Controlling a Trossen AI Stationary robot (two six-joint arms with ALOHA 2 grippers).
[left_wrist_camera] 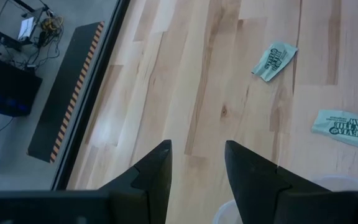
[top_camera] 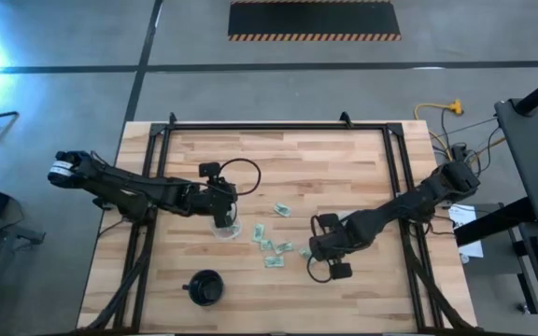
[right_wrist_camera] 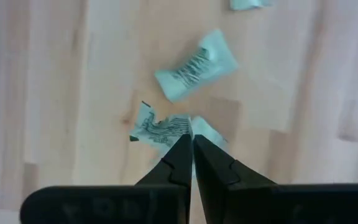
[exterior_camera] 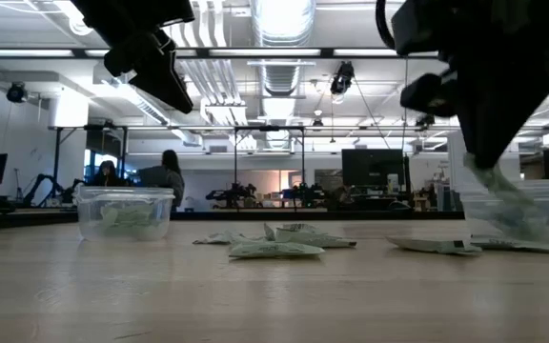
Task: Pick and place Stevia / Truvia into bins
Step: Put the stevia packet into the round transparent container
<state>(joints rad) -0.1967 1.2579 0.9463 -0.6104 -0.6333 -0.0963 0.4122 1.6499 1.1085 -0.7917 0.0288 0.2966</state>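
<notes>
Above the left cup (top_camera: pixel 224 227): left gripper (left_wrist_camera: pixel 197 163), fingers apart, nothing between them. Right of centre, over the scattered packets (top_camera: pixel 274 245): right gripper (right_wrist_camera: pixel 192 144), fingers pressed together on a crumpled packet (right_wrist_camera: pixel 160 127), lifted off the wood (top_camera: pixel 344 168). Second cup (exterior_camera: pixel 522 210) at the low view's right edge, behind the right arm, with packets inside. More packets loose between both cups. Black cup (top_camera: pixel 205 287) near the front edge.

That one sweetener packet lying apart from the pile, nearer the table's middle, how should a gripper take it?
Come straight down on the lone packet and pinch across its narrow width at mid-length: it lies flat on the table, with bare wood all around.
</notes>
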